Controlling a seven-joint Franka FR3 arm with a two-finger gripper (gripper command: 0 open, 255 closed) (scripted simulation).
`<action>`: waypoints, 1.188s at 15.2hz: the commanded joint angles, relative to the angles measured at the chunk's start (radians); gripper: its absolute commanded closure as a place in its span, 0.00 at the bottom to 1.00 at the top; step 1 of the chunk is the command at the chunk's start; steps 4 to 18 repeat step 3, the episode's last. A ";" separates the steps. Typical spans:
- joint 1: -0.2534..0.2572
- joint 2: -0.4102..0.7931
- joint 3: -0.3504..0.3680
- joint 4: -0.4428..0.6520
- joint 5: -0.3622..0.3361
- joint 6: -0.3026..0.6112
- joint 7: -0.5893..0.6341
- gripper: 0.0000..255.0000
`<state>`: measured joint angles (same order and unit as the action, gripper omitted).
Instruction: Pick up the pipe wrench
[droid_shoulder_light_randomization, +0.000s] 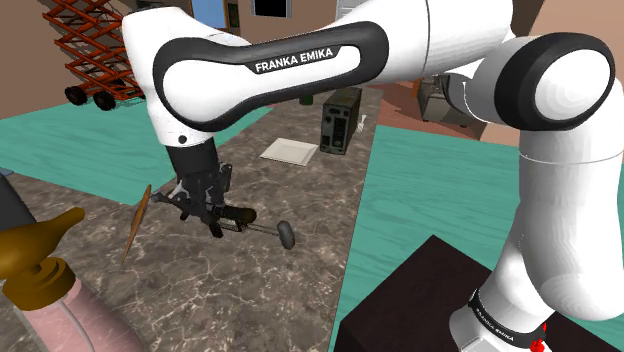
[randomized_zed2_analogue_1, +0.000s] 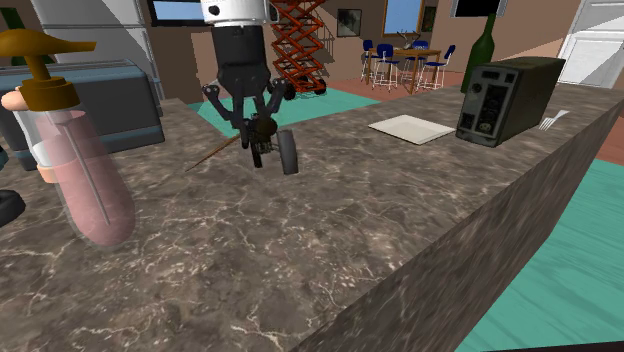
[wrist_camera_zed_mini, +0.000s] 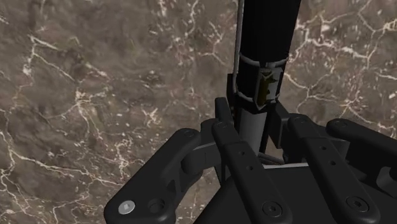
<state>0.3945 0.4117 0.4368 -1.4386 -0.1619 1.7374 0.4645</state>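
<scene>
Found gripper (droid_shoulder_light_randomization: 203, 200) low over brown marbled bench (droid_shoulder_light_randomization: 300, 285), white arm reaching up and left from dark stand (droid_shoulder_light_randomization: 420, 300) at shoulder view's lower right.

Noted fingers (wrist_camera_zed_mini: 236, 156) closed on pipe wrench (droid_shoulder_light_randomization: 243, 220), clasping it from both sides with no gap showing in wrist view. Saw dark shaft of wrench (wrist_camera_zed_mini: 267, 38) running straight out beyond fingertips over bare marble, with grey collar and small yellowish mark just past the grip.

Placed wrench mid-bench, in the grip, roughly level in shoulder view: thin rod leading to rounded black end toward that view's right. In second exterior view, same black end (randomized_zed2_analogue_1: 288, 153) hanging just below and right of gripper (randomized_zed2_analogue_1: 257, 125), very close to bench top. Cannot tell whether touching surface or just clear of it.

Logged around it:
- thin brown stick (droid_shoulder_light_randomization: 135, 225) lying just beside gripper, on shoulder view's left, apart from wrench
- pink pump bottle (droid_shoulder_light_randomization: 55, 300) with brown-gold pump head, near corner of bench, well apart from wrench
- white flat slab (droid_shoulder_light_randomization: 290, 150) farther along bench
- dark box (droid_shoulder_light_randomization: 340, 118) standing upright just beyond slab
- orange scissor lift (droid_shoulder_light_randomization: 95, 50) on floor past bench
- grey box-shaped appliance (randomized_zed2_analogue_1: 100, 100) behind pump bottle in second exterior view
</scene>
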 joint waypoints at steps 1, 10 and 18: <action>0.002 -0.001 0.001 0.024 0.001 -0.026 -0.001 1.00; 0.002 -0.002 0.001 0.026 0.001 -0.028 -0.001 1.00; 0.002 -0.002 0.001 0.026 0.001 -0.028 -0.001 1.00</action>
